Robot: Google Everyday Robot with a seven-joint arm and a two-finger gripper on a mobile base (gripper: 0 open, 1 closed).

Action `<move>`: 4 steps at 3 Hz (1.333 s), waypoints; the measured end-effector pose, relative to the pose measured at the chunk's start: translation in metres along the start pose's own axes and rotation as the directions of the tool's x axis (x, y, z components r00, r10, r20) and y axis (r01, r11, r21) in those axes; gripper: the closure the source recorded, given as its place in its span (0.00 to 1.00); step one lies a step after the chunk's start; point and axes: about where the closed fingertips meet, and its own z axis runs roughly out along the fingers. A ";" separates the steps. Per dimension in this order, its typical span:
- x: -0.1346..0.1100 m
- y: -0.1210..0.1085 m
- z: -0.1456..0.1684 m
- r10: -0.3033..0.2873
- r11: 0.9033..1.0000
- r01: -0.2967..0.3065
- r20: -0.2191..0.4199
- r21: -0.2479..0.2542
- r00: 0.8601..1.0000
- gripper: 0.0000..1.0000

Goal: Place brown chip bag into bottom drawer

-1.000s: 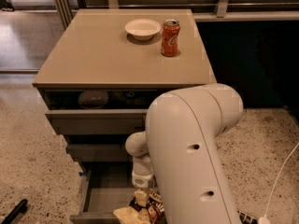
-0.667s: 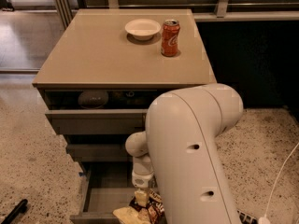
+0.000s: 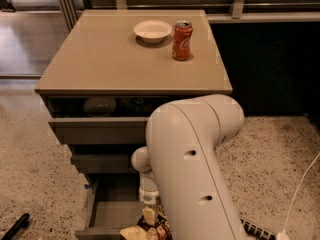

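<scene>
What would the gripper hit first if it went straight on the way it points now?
The gripper points down over the open bottom drawer. The brown chip bag is held in it, so the bag would probably meet the drawer first; depth is unclear.

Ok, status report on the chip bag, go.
Gripper down at open bottom drawer, holding brown chip bag. Bag at drawer's front edge. Own arm hides drawer's right side.

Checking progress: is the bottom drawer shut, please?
No; the bottom drawer stands open, with the gripper and brown chip bag over its front.
</scene>
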 end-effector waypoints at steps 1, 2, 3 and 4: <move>0.002 0.003 0.001 0.016 0.998 -0.018 0.032 0.059 0.999 1.00; 0.003 0.014 -0.014 -0.001 0.974 -0.019 0.085 0.228 0.996 1.00; 0.019 0.017 -0.008 0.025 0.963 -0.053 0.110 0.264 0.994 1.00; 0.019 0.018 -0.008 0.028 0.959 -0.059 0.115 0.279 0.993 1.00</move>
